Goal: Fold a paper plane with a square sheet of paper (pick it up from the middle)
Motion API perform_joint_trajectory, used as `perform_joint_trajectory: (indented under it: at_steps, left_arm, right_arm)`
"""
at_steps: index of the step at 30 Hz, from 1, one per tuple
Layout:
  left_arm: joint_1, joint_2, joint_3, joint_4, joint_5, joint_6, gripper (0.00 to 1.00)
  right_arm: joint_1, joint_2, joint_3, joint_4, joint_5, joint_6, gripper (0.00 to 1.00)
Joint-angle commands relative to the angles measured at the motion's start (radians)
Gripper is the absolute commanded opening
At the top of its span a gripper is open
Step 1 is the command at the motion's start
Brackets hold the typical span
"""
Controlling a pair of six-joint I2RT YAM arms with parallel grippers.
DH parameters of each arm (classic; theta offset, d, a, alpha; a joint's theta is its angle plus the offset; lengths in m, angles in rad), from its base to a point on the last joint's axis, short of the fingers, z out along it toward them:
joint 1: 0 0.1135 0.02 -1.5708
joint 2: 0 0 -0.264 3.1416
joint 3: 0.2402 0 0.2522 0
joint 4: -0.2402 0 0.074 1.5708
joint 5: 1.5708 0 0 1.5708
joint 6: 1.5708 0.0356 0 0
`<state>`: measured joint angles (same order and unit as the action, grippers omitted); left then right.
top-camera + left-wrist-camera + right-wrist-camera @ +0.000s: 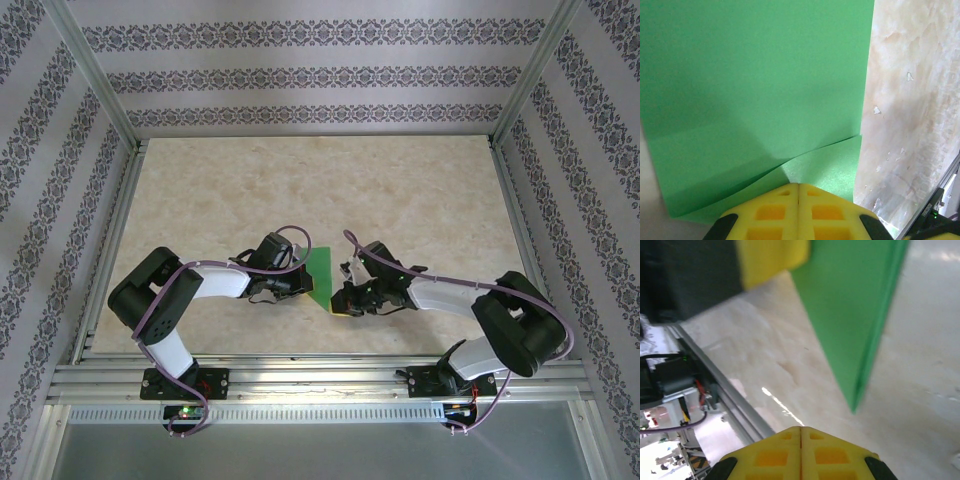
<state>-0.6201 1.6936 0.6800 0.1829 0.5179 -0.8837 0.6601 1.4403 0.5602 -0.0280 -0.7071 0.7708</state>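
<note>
Folded green sheet lying by the middle of the table's (400,180) near edge, an arm leaning in from each side.

From above, the square sheet of paper (320,272) is sitting between both pincers. The left wrist camera is showing the left gripper (798,186) pressed closed, tips on a folded layer with a curving edge. The right wrist camera is showing the right gripper (801,429) closed on nothing, short of the sheet's pointed corner.

A lab test booth (patterned wallpaper panels (310,60)) framed by aluminium rails (320,372).

Beige marbled tabletop (400,180), alu rails (320,372) at near edge, few white flecks (909,76)
</note>
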Motion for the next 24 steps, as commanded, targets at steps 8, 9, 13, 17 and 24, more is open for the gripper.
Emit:
perform_joint_trajectory:
  at_steps: [8,9,13,17,24]
  left_arm:
    - [0.005,0.005,-0.022,-0.031,-0.037,-0.024,0.0]
    - [0.005,0.007,-0.022,-0.028,-0.035,-0.026,0.0]
    - [0.005,-0.001,-0.018,-0.022,-0.03,-0.03,0.0]
    - [0.005,-0.033,0.01,-0.052,-0.034,-0.014,0.0]
    - [-0.004,-0.085,0.075,-0.111,-0.003,0.008,0.05]
  right_arm:
    - [-0.018,0.187,0.163,-0.011,0.011,0.018,0.07]
    - [-0.018,0.205,0.172,-0.01,0.015,0.019,0.07]
    - [-0.017,0.246,0.167,-0.016,0.032,0.015,0.07]
    - [-0.018,0.267,0.13,-0.055,0.07,-0.013,0.05]
    - [-0.019,0.283,0.086,-0.046,0.092,-0.019,0.03]
